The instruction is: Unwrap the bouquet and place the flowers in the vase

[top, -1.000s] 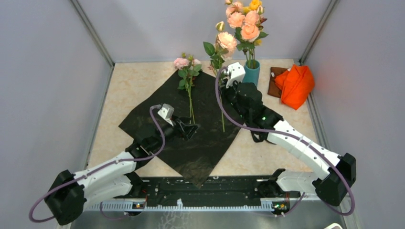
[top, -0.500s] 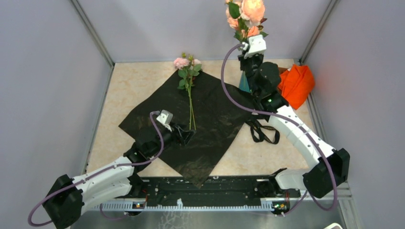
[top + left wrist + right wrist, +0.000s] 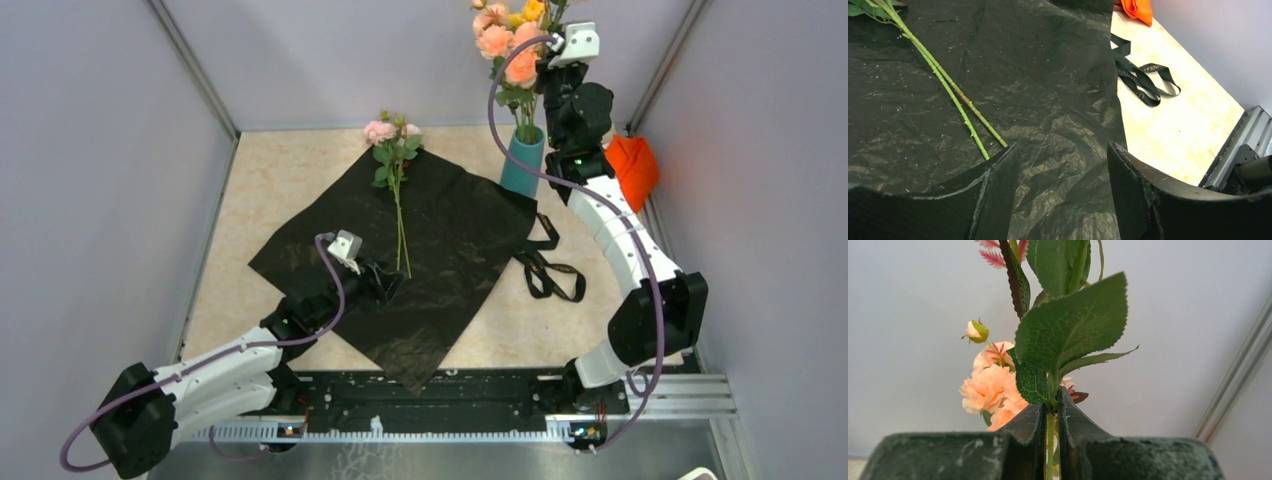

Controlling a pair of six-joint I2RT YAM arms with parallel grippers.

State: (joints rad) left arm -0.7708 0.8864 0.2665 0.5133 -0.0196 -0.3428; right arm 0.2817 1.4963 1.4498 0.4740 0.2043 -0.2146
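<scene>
Robot lab booth, grey wall panels (image 3: pixel 90 150), metal corner struts (image 3: pixel 196 68), arm mounting rail (image 3: pixel 450 398)

One vase (image 3: pixel 522 165); one black sheet (image 3: pixel 440 260); one ribbon (image 3: pixel 547 276); one orange cloth (image 3: pixel 636 166); two loose stems (image 3: pixel 400 220).

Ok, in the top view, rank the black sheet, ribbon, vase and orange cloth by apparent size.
1. Black sheet, by far.
2. Ribbon, counting its spread loops.
3. Vase and orange cloth: alike, and the right arm hides part of the cloth, so unranked.

Left arm reaches low and forward, left hand (image 3: pixel 1063 150) spread wide; right arm stretches high, right hand (image 3: pixel 1051 402) pinched on a leafy stem (image 3: pixel 1050 437).
</scene>
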